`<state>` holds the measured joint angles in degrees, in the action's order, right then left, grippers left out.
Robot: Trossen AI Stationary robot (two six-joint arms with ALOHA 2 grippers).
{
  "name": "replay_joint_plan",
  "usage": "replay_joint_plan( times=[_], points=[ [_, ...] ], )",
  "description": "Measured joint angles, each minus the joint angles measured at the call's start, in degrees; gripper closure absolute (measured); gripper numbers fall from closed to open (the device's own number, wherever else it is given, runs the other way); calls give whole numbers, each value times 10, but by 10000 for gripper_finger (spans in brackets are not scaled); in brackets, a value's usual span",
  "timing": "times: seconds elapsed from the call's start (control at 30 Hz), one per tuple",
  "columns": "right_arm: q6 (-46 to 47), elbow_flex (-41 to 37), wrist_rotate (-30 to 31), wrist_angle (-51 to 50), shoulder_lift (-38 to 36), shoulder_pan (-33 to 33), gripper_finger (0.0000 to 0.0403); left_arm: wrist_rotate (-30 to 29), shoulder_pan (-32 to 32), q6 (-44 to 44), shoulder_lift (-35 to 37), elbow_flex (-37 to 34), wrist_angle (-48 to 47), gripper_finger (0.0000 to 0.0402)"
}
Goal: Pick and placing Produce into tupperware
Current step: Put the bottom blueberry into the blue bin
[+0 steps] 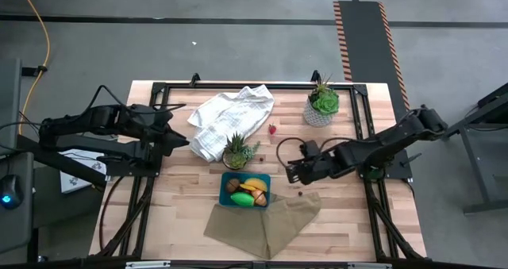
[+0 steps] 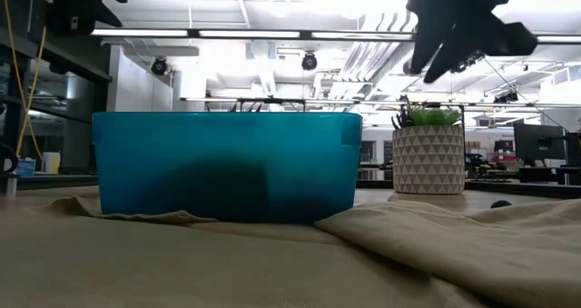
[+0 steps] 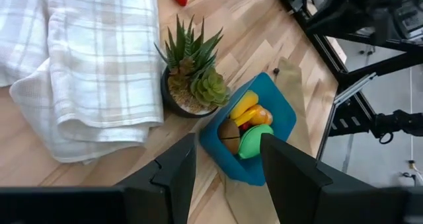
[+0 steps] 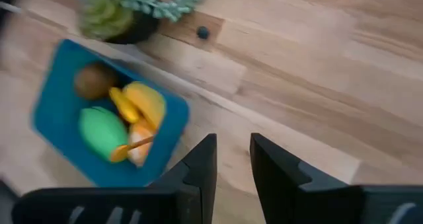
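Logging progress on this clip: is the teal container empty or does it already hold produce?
It holds produce. The container has a banana, kiwi and green pepper inside.

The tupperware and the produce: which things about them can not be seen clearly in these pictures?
- Low view: the tupperware's opaque wall hides all produce inside.
- High view: the kiwi, banana and green pepper are too small for detail.
- Right wrist view: motion blur smears the orange pieces.
- High view: the dark speck on the table is too small to identify.
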<state>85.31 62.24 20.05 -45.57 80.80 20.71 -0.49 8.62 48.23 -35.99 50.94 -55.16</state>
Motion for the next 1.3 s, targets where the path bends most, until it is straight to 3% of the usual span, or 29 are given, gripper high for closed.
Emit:
replay_joint_plan(
  times=[0.23,0.4,0.97,1.3],
  points=[
    [-16,-27,11,121,-35,0,320,0,0,0,0,0,-5,245],
    [-8,-27,8,117,-21,0,320,-1,0,0,0,0,-5,245],
    [98,-27,-139,108,82,5,320,-1,0,0,0,0,-5,245],
    [142,78,-144,-79,133,42,320,-1,0,0,-2,0,-5,245]
  ],
)
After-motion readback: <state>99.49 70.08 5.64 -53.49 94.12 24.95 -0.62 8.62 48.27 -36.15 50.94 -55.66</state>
